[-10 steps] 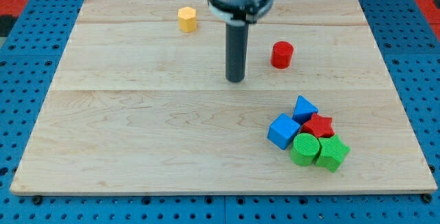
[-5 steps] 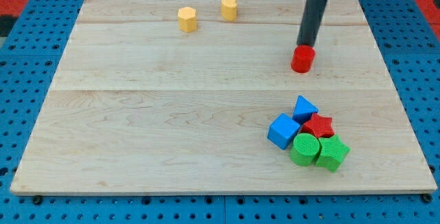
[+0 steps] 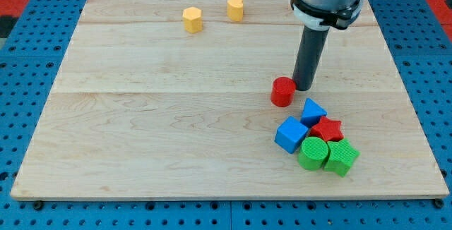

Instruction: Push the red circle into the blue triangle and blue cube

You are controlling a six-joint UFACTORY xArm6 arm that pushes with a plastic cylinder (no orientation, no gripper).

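The red circle (image 3: 282, 92) lies right of the board's middle. My tip (image 3: 304, 87) stands just to its right and slightly above it in the view, touching or almost touching it. The blue triangle (image 3: 313, 111) lies just below and to the right of the red circle, a small gap apart. The blue cube (image 3: 290, 134) lies below the red circle, beside the triangle.
A red star (image 3: 327, 128), a green circle (image 3: 313, 152) and a green block (image 3: 342, 156) are packed against the blue blocks. Two yellow blocks (image 3: 192, 19) (image 3: 235, 8) sit near the view's top. The wooden board (image 3: 141, 117) rests on a blue pegboard.
The rod moved from the board's middle to the top right, then down. The red circle slid down and left, from the upper right to just above the blue blocks.
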